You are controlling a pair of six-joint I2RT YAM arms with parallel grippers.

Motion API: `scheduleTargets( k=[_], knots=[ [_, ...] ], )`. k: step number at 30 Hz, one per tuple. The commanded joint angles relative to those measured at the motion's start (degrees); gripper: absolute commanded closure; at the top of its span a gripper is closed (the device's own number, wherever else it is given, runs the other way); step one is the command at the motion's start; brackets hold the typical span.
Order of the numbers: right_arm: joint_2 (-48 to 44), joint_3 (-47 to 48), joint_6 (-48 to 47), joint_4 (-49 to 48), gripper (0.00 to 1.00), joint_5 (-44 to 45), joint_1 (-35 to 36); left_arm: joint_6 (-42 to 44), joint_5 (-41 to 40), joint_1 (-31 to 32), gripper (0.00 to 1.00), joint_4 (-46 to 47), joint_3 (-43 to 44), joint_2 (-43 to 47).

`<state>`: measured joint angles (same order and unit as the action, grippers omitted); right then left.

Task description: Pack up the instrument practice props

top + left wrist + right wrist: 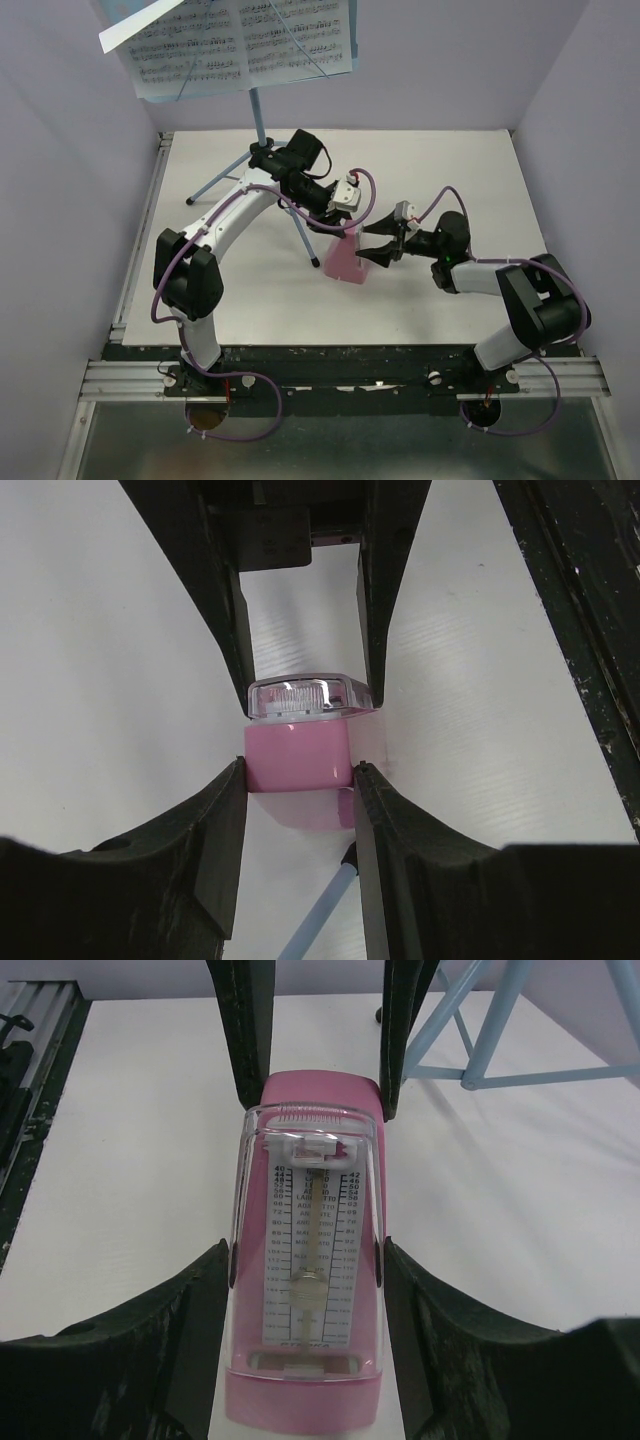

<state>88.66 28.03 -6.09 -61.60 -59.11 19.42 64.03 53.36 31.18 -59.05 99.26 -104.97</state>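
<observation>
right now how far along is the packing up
Nothing looks packed yet. In hand: both the left claw and right claw sit around the pink metronome on the table; whether either grips it, I cannot tell. To do: the music stand is standing unfolded at the back, with the sheet music on its desk.

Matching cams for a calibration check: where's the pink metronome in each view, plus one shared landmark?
Top external: metronome mid-table, just right of the stand's nearest leg.
Left wrist: centre of frame, clear cover above the pink body.
Right wrist: centre to bottom of frame, clear scale cover facing the camera.
Shared landmark: light-blue stand legs.
</observation>
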Motion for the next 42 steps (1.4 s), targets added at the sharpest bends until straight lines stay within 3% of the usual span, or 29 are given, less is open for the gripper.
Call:
scheduleTargets(
  k=[1,11,27,42],
  knots=[
    [1.4,1.6,-1.9,0.2,1.00,-0.8,0.7,1.0,-3.9,-0.3,1.00,-5.0,-2.8,-0.8],
    [0.5,-0.8,-9.6,6.6,1.00,1.4,1.1,1.0,-3.9,-0.3,1.00,-4.8,-3.1,-0.7],
    [-0.7,-3.6,0.0,1.1,1.00,2.4,2.9,-0.2,-3.7,-0.3,1.00,-3.9,-2.8,-1.3],
    [-0.9,-2.7,-7.5,9.0,1.00,6.3,3.6,2.5,-4.6,-0.4,1.00,-4.9,-3.7,-0.8]
  ],
)
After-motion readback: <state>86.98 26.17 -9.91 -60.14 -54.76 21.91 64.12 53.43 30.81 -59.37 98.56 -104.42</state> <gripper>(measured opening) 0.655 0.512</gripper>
